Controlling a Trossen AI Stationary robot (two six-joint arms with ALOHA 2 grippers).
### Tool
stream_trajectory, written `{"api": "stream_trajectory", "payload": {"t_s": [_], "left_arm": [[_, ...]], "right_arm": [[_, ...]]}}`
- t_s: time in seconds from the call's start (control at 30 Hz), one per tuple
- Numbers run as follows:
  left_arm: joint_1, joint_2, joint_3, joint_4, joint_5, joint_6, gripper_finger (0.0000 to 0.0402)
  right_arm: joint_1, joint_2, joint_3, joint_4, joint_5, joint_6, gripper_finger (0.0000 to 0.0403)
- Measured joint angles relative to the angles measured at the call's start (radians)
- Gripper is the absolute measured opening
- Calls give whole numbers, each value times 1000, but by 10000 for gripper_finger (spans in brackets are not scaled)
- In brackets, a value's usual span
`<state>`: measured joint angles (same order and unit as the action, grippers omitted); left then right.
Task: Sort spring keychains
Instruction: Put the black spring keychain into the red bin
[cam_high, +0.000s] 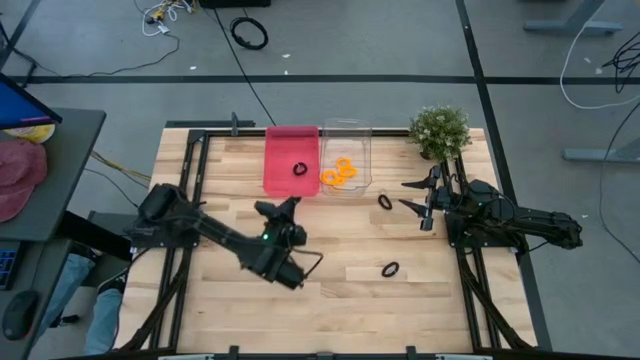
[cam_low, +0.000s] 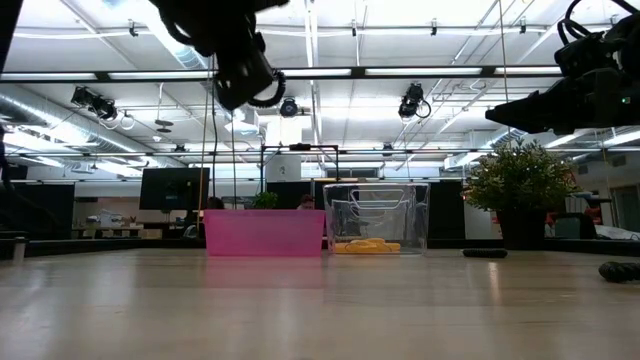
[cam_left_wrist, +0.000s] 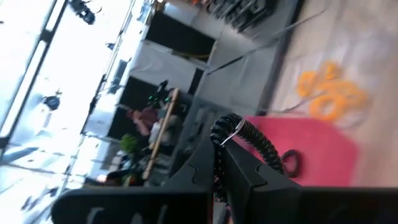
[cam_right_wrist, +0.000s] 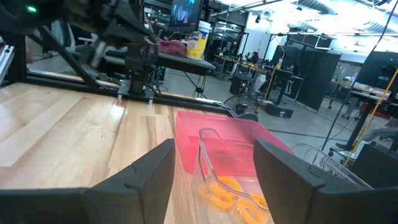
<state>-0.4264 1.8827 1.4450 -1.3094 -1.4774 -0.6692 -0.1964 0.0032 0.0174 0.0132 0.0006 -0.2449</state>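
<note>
Left gripper (cam_high: 291, 207) is clamped on a black spring keychain (cam_left_wrist: 245, 134), hanging just short of the pink bin (cam_high: 290, 160), so looks like mid-delivery; next it needs to get over the bin and let go. Right gripper (cam_high: 417, 199) waits with fingers apart near another black keychain (cam_high: 385, 202); one more (cam_high: 390, 269) lies mid-table, orange ones (cam_high: 340, 172) in the clear bin (cam_high: 346, 130).

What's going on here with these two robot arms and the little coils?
The robot is sorting small spring keychains by colour. The left gripper is lifted above the table, shut on a black keychain, close to the pink bin, which already holds one black keychain. The clear bin beside it holds the orange keychains. Two more black ones lie on the wooden table, one near the open right gripper, another nearer the front edge.
</note>
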Motion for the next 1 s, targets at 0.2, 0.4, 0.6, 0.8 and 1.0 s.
{"api": "stream_trajectory", "payload": {"t_s": [0.2,0.4,0.6,0.8,1.0], "left_arm": [[113,-1,-51,-36,-76,2,16],[255,-1,-107,-61,-94,3,24],[377,-1,-113,-59,-94,0,22],[445,-1,-110,-55,-94,1,17],[485,-1,-110,-56,-94,10,17]], "right_arm": [[0,0,0,0,0,0,221],[0,0,0,0,0,0,221],[0,0,0,0,0,0,221],[0,0,0,0,0,0,221],[0,0,0,0,0,0,221]]}}
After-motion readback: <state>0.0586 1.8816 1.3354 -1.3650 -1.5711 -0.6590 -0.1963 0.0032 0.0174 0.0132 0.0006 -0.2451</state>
